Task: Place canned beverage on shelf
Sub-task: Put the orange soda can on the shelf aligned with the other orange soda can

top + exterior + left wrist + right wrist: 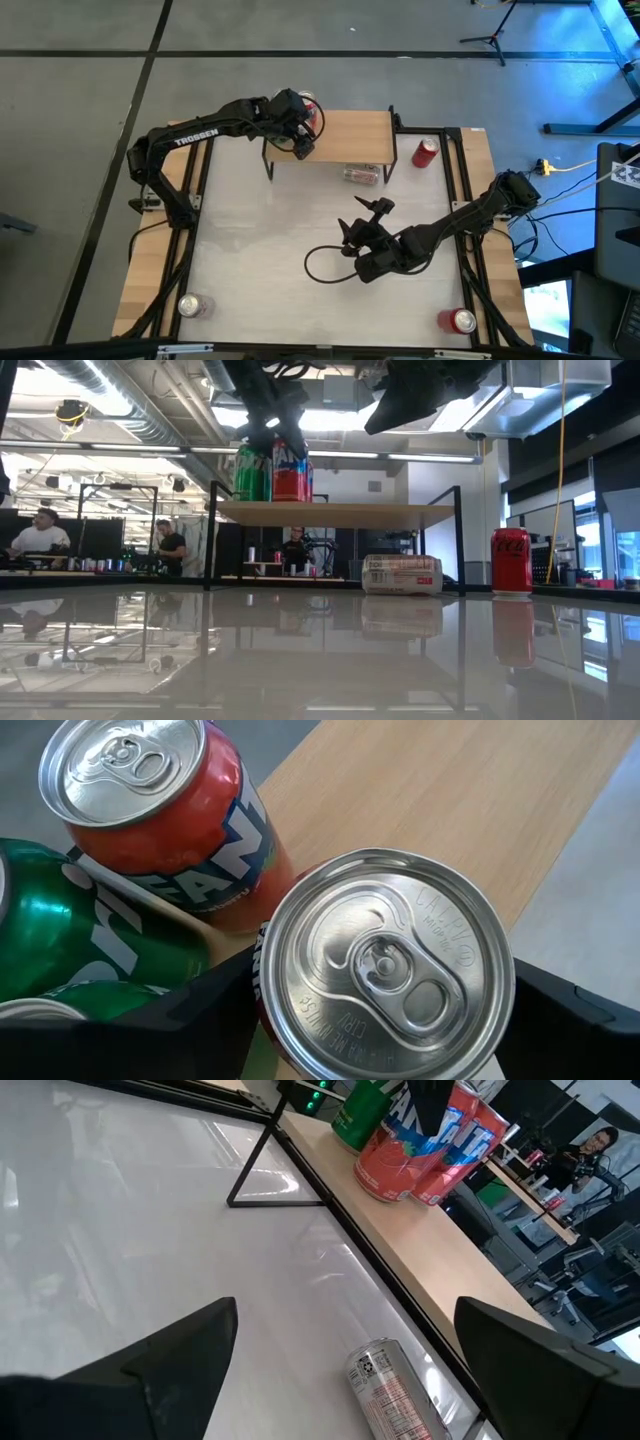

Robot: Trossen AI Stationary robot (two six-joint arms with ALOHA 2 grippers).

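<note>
The shelf [350, 140] is a light-wood board on thin black legs at the table's far side. Two green cans [60, 930] and an orange-red can [160, 810] stand on its left end. My left gripper [385, 1020] is above that end and is shut on a fourth can, red with a silver top [385, 965]. This can also shows in the right wrist view [455, 1145]. My right gripper [345, 1308] is open and empty over the middle of the table [362, 218]. My left gripper pinches the red can between its two fingers, one on each side wall just below the top rim [262, 970]. The fingers come from above and point down. The can is upright, and its base [432, 1198] stands on the shelf board beside the orange-red can.
A pale can [402, 574] lies on its side on the table under the shelf. A red cola can [511, 560] stands to the right of the shelf. One can stands at each near corner [190, 305] [460, 320]. A black cable loop [325, 265] lies by my right arm.
</note>
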